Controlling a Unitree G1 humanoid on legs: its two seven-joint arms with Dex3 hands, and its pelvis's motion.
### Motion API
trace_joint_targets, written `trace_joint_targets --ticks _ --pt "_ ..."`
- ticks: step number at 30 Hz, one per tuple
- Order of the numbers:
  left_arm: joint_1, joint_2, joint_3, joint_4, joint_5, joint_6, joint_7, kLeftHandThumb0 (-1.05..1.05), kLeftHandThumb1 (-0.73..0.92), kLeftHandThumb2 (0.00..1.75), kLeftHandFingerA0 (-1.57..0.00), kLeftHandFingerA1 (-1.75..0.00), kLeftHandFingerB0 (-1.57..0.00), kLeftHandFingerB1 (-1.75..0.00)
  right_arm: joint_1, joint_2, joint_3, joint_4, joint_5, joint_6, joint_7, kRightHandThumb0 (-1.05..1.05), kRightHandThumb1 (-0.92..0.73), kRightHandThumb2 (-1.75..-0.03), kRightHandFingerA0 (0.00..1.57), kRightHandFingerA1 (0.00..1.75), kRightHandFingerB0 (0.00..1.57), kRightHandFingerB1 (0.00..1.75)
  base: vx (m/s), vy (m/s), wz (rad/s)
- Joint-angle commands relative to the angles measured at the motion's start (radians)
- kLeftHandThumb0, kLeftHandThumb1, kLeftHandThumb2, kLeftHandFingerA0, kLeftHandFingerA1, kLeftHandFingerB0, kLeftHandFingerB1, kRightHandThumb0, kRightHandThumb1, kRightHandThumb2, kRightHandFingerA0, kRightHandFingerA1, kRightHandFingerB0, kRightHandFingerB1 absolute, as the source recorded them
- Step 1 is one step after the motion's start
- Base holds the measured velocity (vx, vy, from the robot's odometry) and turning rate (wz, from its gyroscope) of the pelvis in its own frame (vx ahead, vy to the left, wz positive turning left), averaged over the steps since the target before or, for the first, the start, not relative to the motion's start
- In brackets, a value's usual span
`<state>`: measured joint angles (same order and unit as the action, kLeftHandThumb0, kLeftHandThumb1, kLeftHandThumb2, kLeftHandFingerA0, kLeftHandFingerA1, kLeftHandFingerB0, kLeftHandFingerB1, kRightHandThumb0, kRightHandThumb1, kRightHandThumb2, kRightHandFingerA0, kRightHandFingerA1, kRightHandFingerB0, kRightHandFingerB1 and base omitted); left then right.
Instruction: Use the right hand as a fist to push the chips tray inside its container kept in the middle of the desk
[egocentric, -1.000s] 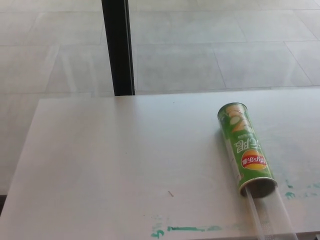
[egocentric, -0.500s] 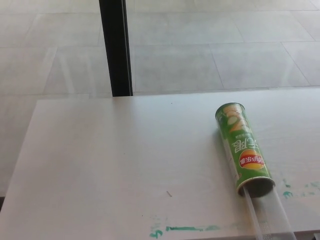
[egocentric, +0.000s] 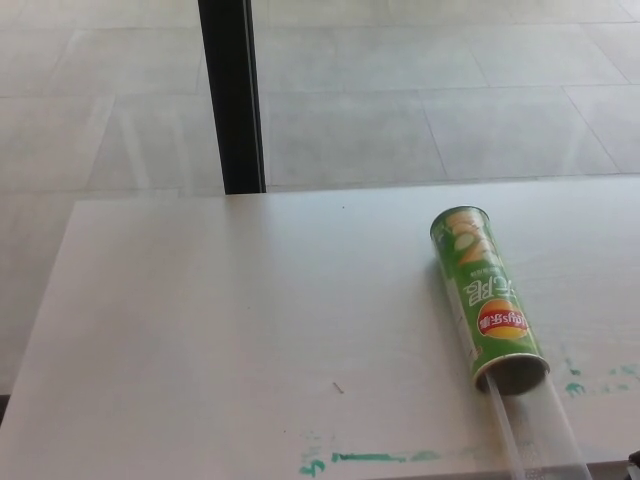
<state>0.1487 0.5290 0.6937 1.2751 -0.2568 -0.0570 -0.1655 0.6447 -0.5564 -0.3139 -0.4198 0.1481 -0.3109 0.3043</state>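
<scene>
A green chips can (egocentric: 487, 297) lies on its side on the white desk (egocentric: 250, 320), right of the middle, with its open mouth (egocentric: 513, 373) turned toward me. A clear plastic tray (egocentric: 535, 430) sticks out of that mouth and runs to the desk's near edge. In the bottom right corner a small dark tip (egocentric: 635, 459) shows, probably my right hand, just right of the tray's end. Too little of it shows to tell how its fingers stand. My left hand is out of the picture.
Green paint smears (egocentric: 370, 457) mark the desk's near edge, with more (egocentric: 575, 385) right of the can. Beyond the desk's far edge a black post (egocentric: 232, 95) stands on a pale tiled floor.
The whole picture shifted slightly as the camera moved. A small dark tip has come in at the bottom right corner. The can and tray lie where they were.
</scene>
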Motion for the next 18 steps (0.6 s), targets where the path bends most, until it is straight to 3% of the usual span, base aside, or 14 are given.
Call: trace_joint_targets --ticks 1,2,3,5,6,8,9,10,11,14,15,16,17,18 --pt "0.006 0.048 -0.028 0.019 0.008 -0.025 0.008 -0.76 0.54 1.32 -1.16 -1.44 -0.09 -0.80 -0.014 -0.136 0.049 0.119 -0.532 -0.365 -0.020 -0.67 -0.85 -0.67 0.86 1.18 0.61 0.52 0.00 0.000 0.00" --pt "0.007 0.046 -0.031 0.013 0.010 -0.029 0.016 -0.76 0.57 1.34 -1.27 -1.50 -0.24 -0.89 -0.037 -0.153 0.065 0.149 -0.589 -0.387 -0.049 -0.66 -0.84 -0.66 0.84 1.23 0.61 0.53 0.00 0.000 0.00" --pt "0.006 0.046 -0.029 0.010 0.005 -0.021 0.013 -0.85 0.64 1.40 -1.19 -1.50 -0.07 -0.84 -0.060 -0.144 0.070 0.185 -0.636 -0.435 -0.104 -0.65 -0.81 -0.65 0.89 1.24 0.65 0.53 0.00 0.000 0.00" --pt "0.010 0.045 -0.020 0.014 -0.006 -0.023 0.005 -0.88 0.63 1.40 -1.09 -1.47 -0.01 -0.81 -0.089 -0.157 0.091 0.229 -0.736 -0.460 -0.192 -0.66 -0.83 -0.65 0.87 1.32 0.68 0.55 0.00 0.000 0.00" --pt "0.011 0.045 -0.018 0.015 -0.008 -0.025 -0.003 -0.92 0.61 1.39 -1.11 -1.49 -0.02 -0.83 -0.100 -0.168 0.105 0.245 -0.769 -0.453 -0.218 -0.67 -0.84 -0.65 0.85 1.34 0.67 0.56 0.00 0.000 0.00" --pt "0.010 0.048 -0.038 0.020 0.015 -0.040 0.010 -0.77 0.54 1.32 -1.17 -1.45 -0.18 -0.85 -0.118 -0.184 0.125 0.266 -0.798 -0.442 -0.246 -0.67 -0.83 -0.65 0.87 1.32 0.67 0.56 0.00 0.000 0.00" --pt "0.008 0.052 -0.037 0.022 0.013 -0.027 0.006 -0.77 0.54 1.31 -1.10 -1.41 -0.07 -0.79 -0.142 -0.197 0.147 0.296 -0.824 -0.438 -0.275 -0.66 -0.83 -0.64 0.86 1.35 0.69 0.56 0.00 0.000 0.00" --pt "0.008 0.052 -0.039 0.020 0.014 -0.026 0.007 -1.05 0.92 0.91 -0.65 -1.69 -0.26 -1.24 -0.149 -0.202 0.155 0.308 -0.830 -0.437 -0.283 -0.66 -0.84 -0.65 0.85 1.35 0.68 0.57 0.00 0.000 0.00" --pt "0.009 0.052 -0.044 0.017 0.018 -0.029 0.007 -0.84 0.59 1.37 -1.10 -1.45 0.00 -0.79 -0.161 -0.209 0.169 0.324 -0.839 -0.433 -0.291 -0.68 -0.87 -0.68 0.85 1.33 0.67 0.56 0.00 0.000 0.00" --pt "0.011 0.054 -0.050 0.016 0.022 -0.033 0.006 -0.84 0.59 1.37 -1.10 -1.45 0.00 -0.79 -0.172 -0.219 0.185 0.338 -0.854 -0.427 -0.309 -0.68 -0.87 -0.68 0.85 1.33 0.67 0.56 0.00 0.000 0.00" --pt "0.011 0.053 -0.048 0.012 0.017 -0.029 0.006 -1.05 0.92 0.93 -0.59 -1.68 -0.31 -1.31 -0.180 -0.222 0.198 0.343 -0.873 -0.428 -0.328 -0.67 -0.86 -0.68 0.84 1.36 0.68 0.56 0.00 0.000 0.00" --pt "0.010 0.052 -0.044 0.011 0.012 -0.027 0.008 -1.05 0.92 0.92 -0.59 -1.68 -0.31 -1.31 -0.185 -0.223 0.209 0.347 -0.878 -0.427 -0.331 -0.68 -0.87 -0.66 0.85 1.35 0.68 0.56 0.00 0.000 0.00" --pt "0.009 0.051 -0.040 0.012 0.007 -0.025 0.008 -0.87 0.66 1.42 -1.18 -1.51 -0.10 -0.85 -0.189 -0.221 0.219 0.351 -0.875 -0.431 -0.327 -0.68 -0.87 -0.66 0.86 1.34 0.68 0.56 0.00 0.000 0.00" --pt "0.010 0.052 -0.042 0.011 0.008 -0.025 0.007 -0.87 0.66 1.42 -1.18 -1.51 -0.10 -0.85 -0.194 -0.223 0.226 0.358 -0.882 -0.438 -0.339 -0.68 -0.87 -0.66 0.86 1.34 0.68 0.56 0.00 0.000 0.00"
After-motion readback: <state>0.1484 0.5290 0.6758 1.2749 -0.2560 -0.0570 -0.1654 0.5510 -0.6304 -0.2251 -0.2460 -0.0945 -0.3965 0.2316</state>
